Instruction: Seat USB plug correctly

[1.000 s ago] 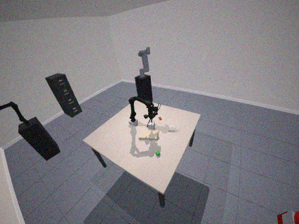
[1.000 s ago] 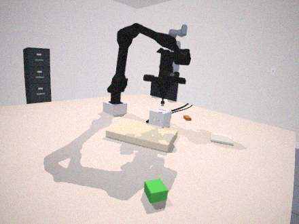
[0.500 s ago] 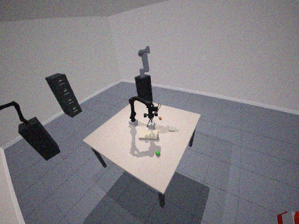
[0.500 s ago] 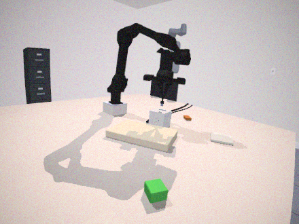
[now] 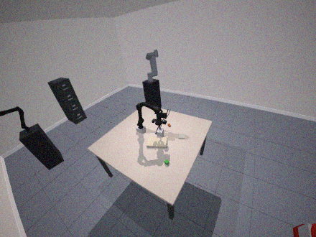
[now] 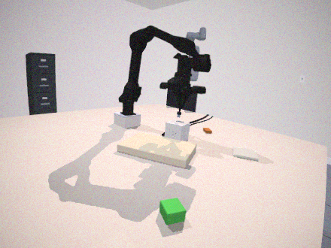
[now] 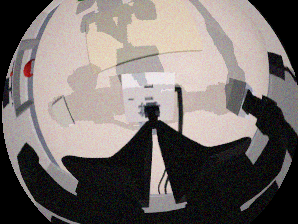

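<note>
The white power cube [image 6: 177, 131] [image 7: 165, 82] [image 5: 160, 133] stands upright behind the cream slab, with dark slots on its top face. My gripper [image 6: 179, 111] [image 7: 153, 124] points straight down over the cube and is shut on the small black USB plug [image 6: 179, 114] [image 7: 151, 110]. In the exterior view the plug's pale metal end points down, with a narrow gap above the cube's top, so it appears out of the socket. The plug hides part of the top in the wrist view. Which way round it faces cannot be told.
Black cables [image 6: 201, 120] [image 7: 180, 107] run beside and behind the cube. A cream slab [image 6: 156, 148] [image 5: 156, 143] lies in front of it. An orange block [image 6: 207, 130] and a flat white piece [image 6: 245, 153] lie to the right. A green cube [image 6: 173, 211] [image 5: 166, 161] sits nearer the front.
</note>
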Controlling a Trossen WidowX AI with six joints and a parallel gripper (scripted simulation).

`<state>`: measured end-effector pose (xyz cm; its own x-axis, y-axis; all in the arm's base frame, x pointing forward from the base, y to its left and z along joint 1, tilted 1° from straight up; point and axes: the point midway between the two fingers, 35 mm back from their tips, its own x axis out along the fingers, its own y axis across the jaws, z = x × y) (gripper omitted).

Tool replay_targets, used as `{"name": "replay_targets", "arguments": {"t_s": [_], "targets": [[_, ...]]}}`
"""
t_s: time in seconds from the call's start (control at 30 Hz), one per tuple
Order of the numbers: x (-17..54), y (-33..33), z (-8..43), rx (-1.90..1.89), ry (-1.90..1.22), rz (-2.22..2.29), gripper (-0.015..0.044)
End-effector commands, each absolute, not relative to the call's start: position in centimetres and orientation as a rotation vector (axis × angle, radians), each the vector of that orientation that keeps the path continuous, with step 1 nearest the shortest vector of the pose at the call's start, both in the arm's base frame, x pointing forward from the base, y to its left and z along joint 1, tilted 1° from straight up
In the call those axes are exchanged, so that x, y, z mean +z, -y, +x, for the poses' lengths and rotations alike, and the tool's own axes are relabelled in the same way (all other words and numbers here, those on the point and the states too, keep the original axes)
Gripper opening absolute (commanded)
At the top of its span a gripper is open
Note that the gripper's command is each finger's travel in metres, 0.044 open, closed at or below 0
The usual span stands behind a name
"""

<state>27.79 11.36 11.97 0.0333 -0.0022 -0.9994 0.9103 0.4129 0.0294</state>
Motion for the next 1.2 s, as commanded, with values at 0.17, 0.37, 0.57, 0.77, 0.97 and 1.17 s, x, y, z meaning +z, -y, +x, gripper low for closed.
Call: {"name": "replay_targets", "arguments": {"t_s": [0.17,0.37,0.57,0.77,0.97,1.17], "targets": [[11.95,-11.35,27.78,-0.901,-1.339,0.927,0.0000],[11.94,-11.37,27.79,-0.894,-1.343,0.923,0.0000],[11.88,-11.42,27.78,-0.892,-1.347,0.926,0.0000],[11.81,-11.47,27.77,-0.890,-1.352,0.929,0.0000],[11.74,-11.52,27.76,-0.889,-1.356,0.932,0.0000],[11.67,-11.57,27.75,-0.887,-1.360,0.935,0.0000]]}}
